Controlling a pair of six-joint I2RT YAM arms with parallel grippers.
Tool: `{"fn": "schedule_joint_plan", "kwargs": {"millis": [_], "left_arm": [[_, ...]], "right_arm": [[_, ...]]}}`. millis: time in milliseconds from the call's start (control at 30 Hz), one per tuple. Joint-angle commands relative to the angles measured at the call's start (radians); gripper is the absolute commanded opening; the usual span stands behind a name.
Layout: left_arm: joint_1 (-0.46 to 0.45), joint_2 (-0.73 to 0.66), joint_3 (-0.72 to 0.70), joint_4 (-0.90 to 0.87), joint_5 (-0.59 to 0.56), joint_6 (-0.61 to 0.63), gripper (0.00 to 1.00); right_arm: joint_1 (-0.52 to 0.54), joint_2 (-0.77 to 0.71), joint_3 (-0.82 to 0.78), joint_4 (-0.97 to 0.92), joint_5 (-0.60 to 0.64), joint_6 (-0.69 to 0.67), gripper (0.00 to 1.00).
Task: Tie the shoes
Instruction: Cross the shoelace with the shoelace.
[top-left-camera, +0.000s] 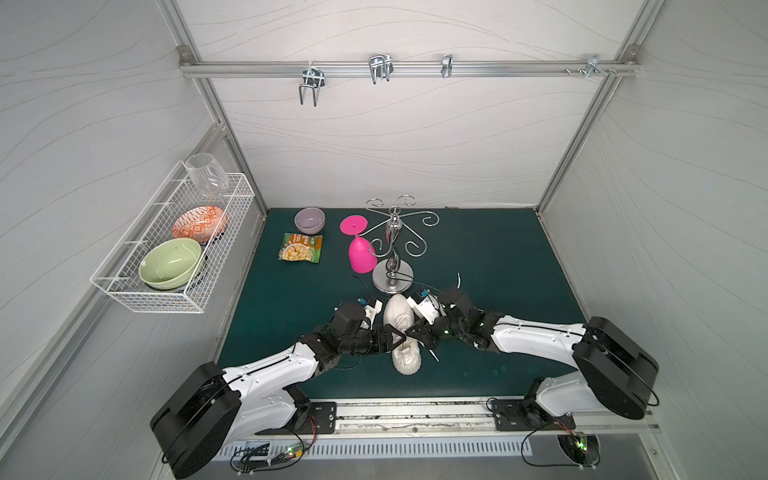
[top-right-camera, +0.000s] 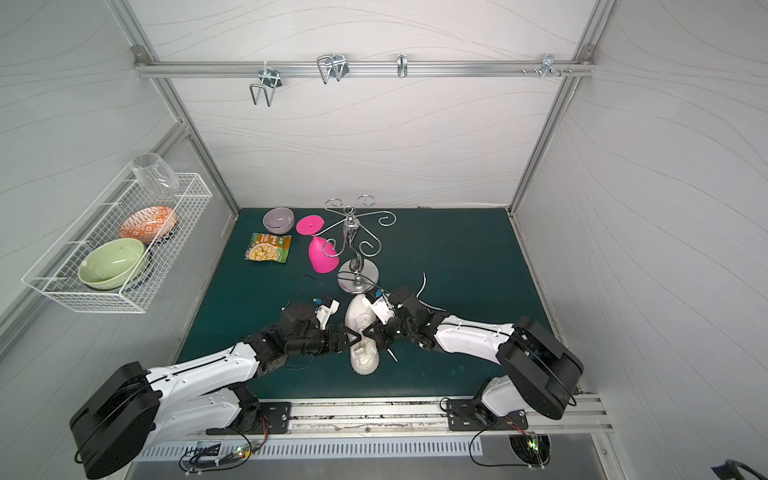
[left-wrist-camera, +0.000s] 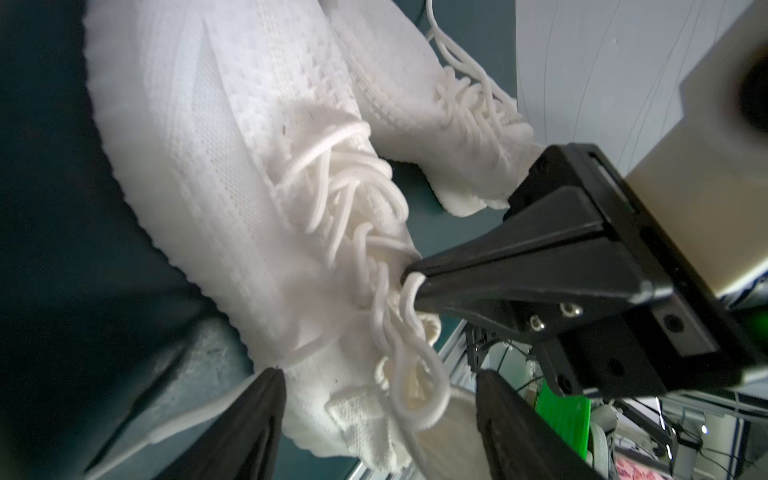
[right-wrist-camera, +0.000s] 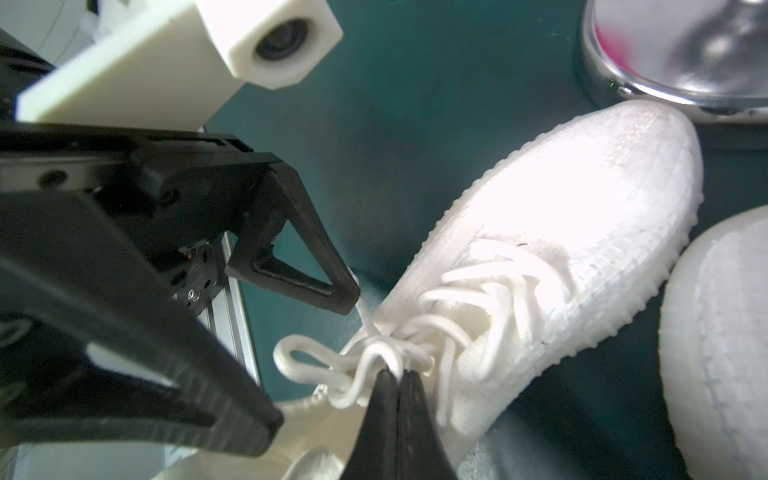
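One cream-white shoe (top-left-camera: 400, 318) lies mid-mat with its toe toward the silver stand, and the other shoe (right-wrist-camera: 723, 353) lies beside it, mostly under my right arm in both top views. My right gripper (right-wrist-camera: 397, 374) is shut on the white lace (right-wrist-camera: 374, 353) at the knot over the tongue; it also shows in the left wrist view (left-wrist-camera: 409, 276). My left gripper (left-wrist-camera: 378, 376) is open, its fingers on either side of a hanging lace loop (left-wrist-camera: 419, 399) by the shoe's collar. Both grippers meet over the shoe (top-right-camera: 360, 318).
A silver stand base (top-left-camera: 392, 274) sits just past the toe, with a pink glass (top-left-camera: 361, 255) lying beside it. A snack bag (top-left-camera: 300, 247) and a purple bowl (top-left-camera: 309, 219) are at the back left. A wire basket (top-left-camera: 124, 291) of bowls hangs on the left wall.
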Motion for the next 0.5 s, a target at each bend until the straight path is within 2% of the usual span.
{"fn": "schedule_joint_plan", "kwargs": {"millis": [0, 100, 267, 367, 467], "left_arm": [[-0.005, 0.008, 0.036, -0.033, 0.106, -0.022, 0.77], [-0.023, 0.023, 0.021, -0.044, 0.138, -0.026, 0.73], [-0.044, 0.081, 0.005, -0.066, 0.139, -0.021, 0.52], [-0.044, 0.114, 0.0, -0.066, 0.13, -0.017, 0.43], [-0.044, 0.153, 0.001, -0.058, 0.135, -0.011, 0.43]], "right_arm": [[0.004, -0.006, -0.013, -0.011, 0.002, -0.003, 0.0], [0.004, -0.011, -0.01, -0.01, 0.0, -0.001, 0.0], [0.008, -0.024, 0.012, -0.023, -0.01, -0.002, 0.0], [0.016, -0.028, 0.029, -0.034, -0.007, -0.012, 0.0], [0.018, -0.026, 0.039, -0.035, -0.007, -0.015, 0.0]]}}
